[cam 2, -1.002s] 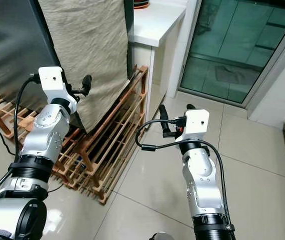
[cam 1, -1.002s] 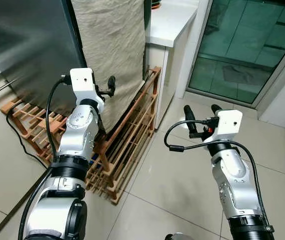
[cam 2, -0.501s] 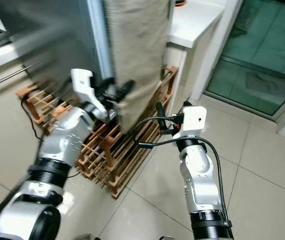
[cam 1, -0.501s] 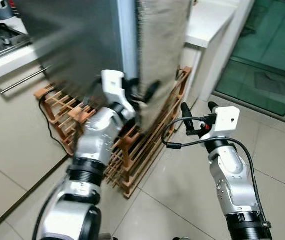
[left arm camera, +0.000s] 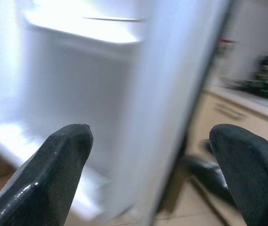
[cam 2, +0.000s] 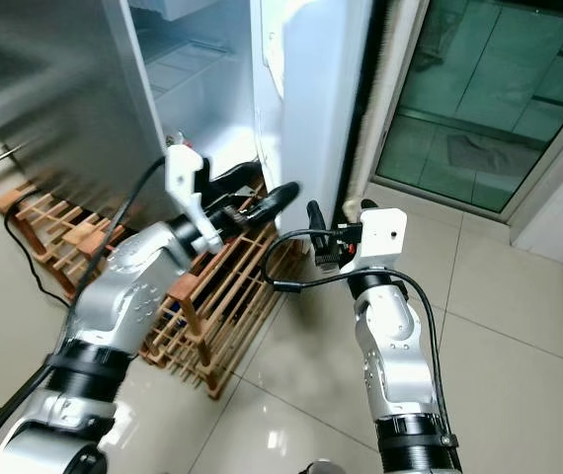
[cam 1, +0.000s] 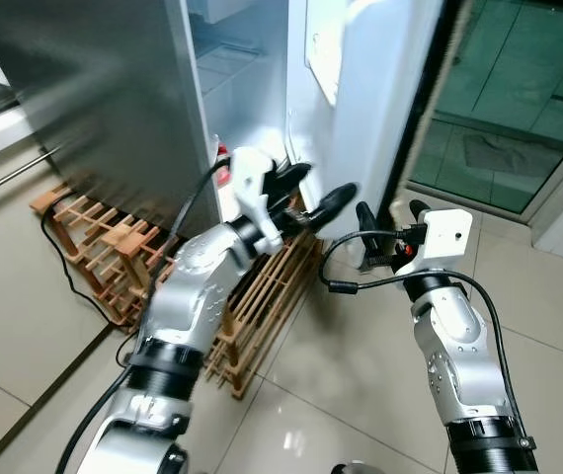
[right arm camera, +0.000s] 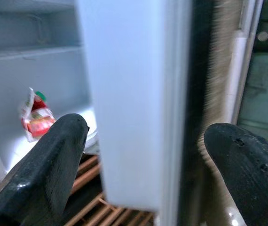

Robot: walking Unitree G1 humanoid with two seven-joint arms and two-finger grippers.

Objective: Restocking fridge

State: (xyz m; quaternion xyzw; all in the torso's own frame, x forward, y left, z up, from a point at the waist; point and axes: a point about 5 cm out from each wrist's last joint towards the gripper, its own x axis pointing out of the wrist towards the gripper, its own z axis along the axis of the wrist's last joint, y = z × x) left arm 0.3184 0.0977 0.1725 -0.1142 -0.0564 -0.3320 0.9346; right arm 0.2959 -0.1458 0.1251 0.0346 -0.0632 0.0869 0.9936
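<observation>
Before us stands the fridge (cam 1: 114, 109), its steel side on our left and its white door (cam 1: 361, 89) swung out toward us, so that we look into the lit white interior (cam 2: 198, 69) between them. Our left gripper (cam 1: 311, 193) reaches up to the lower inner edge of that door, its 2 black fingers (left arm camera: 63, 160) spread wide with nothing between them; whether they touch the door we cannot tell. Our right gripper (cam 1: 392, 212) is held near the door's outer edge, just right of the left one, its 2 fingers (right arm camera: 54, 160) also parted wide and gripping nothing; from its wrist camera the door's white edge stands between the fingertips, farther off. Through that same camera we see a small red and white packet (right arm camera: 36, 115) with a green top standing on a lower shelf inside the fridge, and from the head a speck of red (cam 1: 222, 158) shows low at the fridge opening. Under the fridge lies a slatted wooden rack (cam 1: 84, 237) on the pale tiled floor (cam 1: 361, 375), with a black cable (cam 1: 54, 257) trailing at its left end. To the right, a glass door (cam 1: 519, 89) with a green tint closes off the room
</observation>
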